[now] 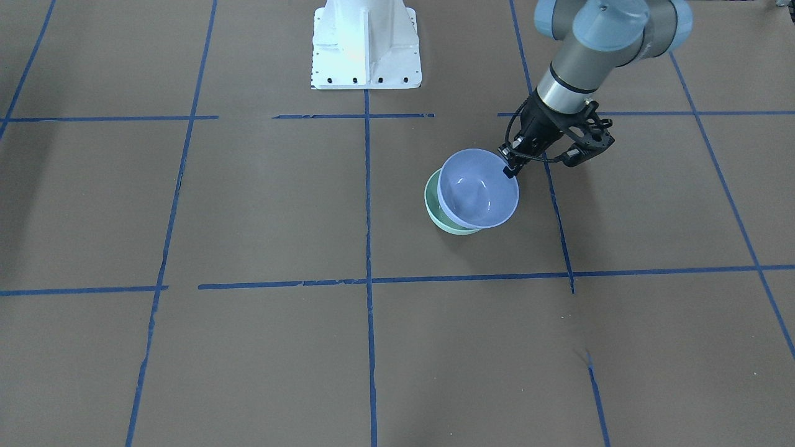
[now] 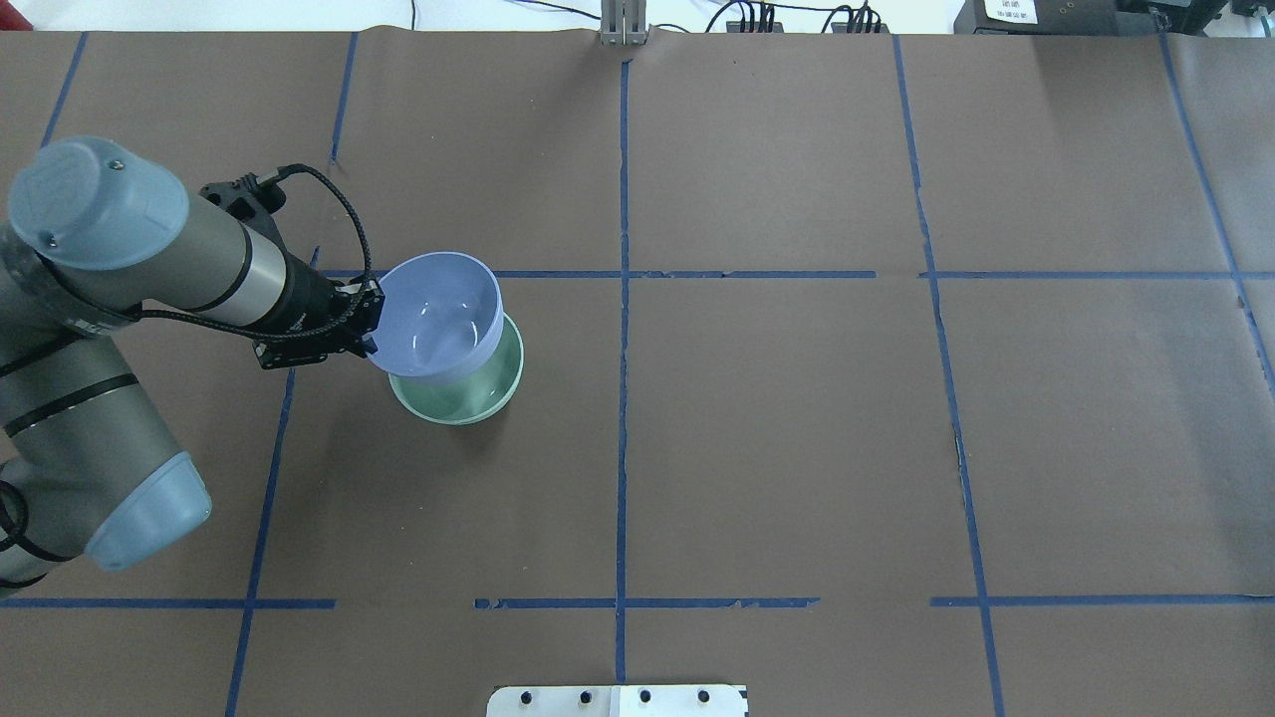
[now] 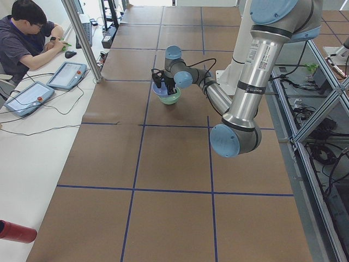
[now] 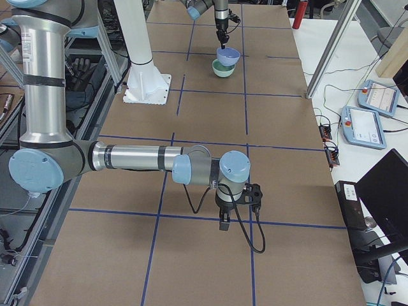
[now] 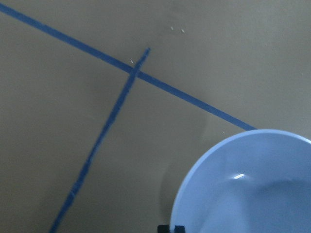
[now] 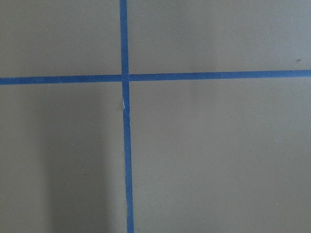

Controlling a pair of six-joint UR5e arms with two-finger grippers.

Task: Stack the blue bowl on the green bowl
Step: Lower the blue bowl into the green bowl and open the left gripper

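The blue bowl (image 1: 478, 189) is gripped by its rim in my left gripper (image 1: 510, 167), which is shut on it. The bowl hangs tilted just over the green bowl (image 1: 435, 212), shifted a little toward my left arm. The green bowl (image 2: 480, 396) sits on the table and is partly covered by the blue bowl (image 2: 438, 314). I cannot tell if the two bowls touch. The left wrist view shows the blue bowl's inside (image 5: 252, 184). My right gripper (image 4: 224, 223) shows only in the exterior right view, hanging low over the table far from the bowls; it is open.
The table is covered in brown paper with blue tape lines (image 2: 623, 398). The white robot base (image 1: 366, 43) stands at the robot's edge. An operator (image 3: 27, 33) sits at a side table with tablets (image 3: 66, 75). A metal pole (image 3: 82, 38) stands at the table's edge.
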